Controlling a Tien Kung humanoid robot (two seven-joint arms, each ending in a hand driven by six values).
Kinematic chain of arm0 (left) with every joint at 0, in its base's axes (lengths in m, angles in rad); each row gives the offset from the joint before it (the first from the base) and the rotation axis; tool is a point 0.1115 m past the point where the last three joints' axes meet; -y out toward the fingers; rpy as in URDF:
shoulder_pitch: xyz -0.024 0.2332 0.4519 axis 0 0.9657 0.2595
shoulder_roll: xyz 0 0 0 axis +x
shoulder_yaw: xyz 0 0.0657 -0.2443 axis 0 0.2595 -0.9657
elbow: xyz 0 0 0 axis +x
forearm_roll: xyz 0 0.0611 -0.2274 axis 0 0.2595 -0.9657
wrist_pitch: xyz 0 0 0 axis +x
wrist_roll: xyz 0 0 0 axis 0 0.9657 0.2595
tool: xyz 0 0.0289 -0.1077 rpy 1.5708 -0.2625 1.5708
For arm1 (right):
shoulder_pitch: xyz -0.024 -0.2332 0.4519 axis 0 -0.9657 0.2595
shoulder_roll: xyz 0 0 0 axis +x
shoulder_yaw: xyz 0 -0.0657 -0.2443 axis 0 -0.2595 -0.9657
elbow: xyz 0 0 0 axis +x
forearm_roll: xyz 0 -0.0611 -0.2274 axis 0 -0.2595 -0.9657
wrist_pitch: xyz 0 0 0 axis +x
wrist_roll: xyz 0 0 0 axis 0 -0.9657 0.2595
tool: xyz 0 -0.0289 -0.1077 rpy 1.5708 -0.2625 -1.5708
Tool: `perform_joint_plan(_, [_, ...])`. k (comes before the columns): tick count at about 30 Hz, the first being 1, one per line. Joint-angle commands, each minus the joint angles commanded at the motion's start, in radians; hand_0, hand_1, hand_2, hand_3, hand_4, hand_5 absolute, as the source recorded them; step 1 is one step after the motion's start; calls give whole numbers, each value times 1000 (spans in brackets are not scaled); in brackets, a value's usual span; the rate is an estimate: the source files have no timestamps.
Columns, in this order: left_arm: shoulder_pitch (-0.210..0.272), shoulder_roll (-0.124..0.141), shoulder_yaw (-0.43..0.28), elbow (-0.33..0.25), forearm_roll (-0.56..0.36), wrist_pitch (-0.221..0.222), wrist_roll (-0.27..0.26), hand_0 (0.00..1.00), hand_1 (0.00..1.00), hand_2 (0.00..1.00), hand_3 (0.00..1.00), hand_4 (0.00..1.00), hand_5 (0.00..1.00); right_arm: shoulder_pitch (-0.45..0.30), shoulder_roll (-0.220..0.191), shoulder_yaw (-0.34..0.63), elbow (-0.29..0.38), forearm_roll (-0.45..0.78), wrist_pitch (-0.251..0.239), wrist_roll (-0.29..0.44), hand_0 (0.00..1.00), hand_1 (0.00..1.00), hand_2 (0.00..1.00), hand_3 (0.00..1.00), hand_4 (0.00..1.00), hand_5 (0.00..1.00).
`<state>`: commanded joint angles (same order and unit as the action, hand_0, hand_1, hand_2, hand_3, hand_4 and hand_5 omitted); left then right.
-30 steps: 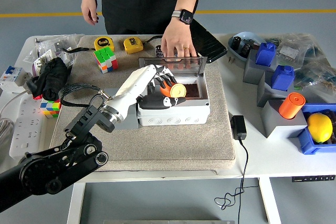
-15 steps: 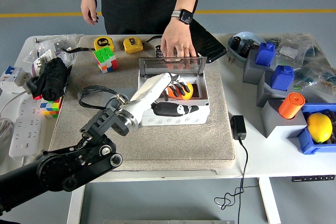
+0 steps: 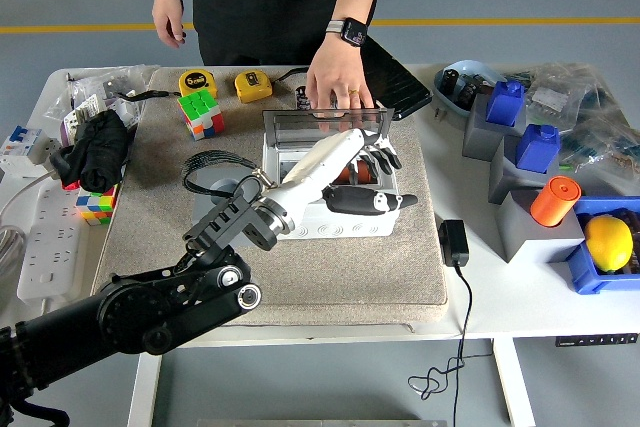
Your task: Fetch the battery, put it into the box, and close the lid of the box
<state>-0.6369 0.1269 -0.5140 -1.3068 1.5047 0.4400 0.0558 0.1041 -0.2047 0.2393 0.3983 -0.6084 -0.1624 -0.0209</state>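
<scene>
A grey-white box (image 3: 335,225) stands on the tan mat, its clear lid (image 3: 322,123) raised at the back. A person's hand (image 3: 339,77) rests on the lid's top edge. My left hand (image 3: 383,179) reaches over the open box with its fingers spread and holds nothing. The orange battery (image 3: 350,173) lies inside the box under my fingers, mostly hidden by them. My right arm is out of view.
A Rubik's cube (image 3: 201,112) and two yellow tape measures (image 3: 253,85) lie at the mat's back left. A black cable coil (image 3: 215,172) hangs from my left wrist. A power adapter (image 3: 454,242) lies right of the box. Blue bins, an orange cylinder (image 3: 555,201) and a lemon (image 3: 609,243) crowd the right side.
My left hand moved right and forward over the box, opened and let go of the orange battery, which now lies inside. The person's hand stayed on the lid.
</scene>
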Motion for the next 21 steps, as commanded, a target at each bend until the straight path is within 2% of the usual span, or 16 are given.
perform_joint_plan(4, [33,25,-79,-46,14,1,-1,230,457,495,501,962,438,0,0,-3,-3,0,2,-1,588,576,541,532,892,438])
perform_joint_plan(5, [46,33,-106,-60,9,2,-4,265,494,505,509,961,438,1,1,-6,-5,3,3,-2,588,576,541,531,892,438])
perform_joint_plan(7, [76,48,-162,-84,2,7,-15,265,494,505,509,961,438,2,3,-13,-10,13,5,-4,588,576,541,531,892,438])
perform_joint_plan(12, [146,79,-301,-115,-48,15,-41,292,512,511,514,957,436,2,5,-24,-19,32,7,-5,589,578,541,531,893,438])
perform_joint_plan(16, [186,104,-408,-114,-51,31,-58,292,512,511,514,957,436,3,6,-26,-24,36,7,-6,589,578,541,531,893,438])
perform_joint_plan(21, [188,124,-444,-78,4,17,-47,310,525,516,521,960,439,4,6,-23,-25,36,7,-6,588,578,542,532,894,438])
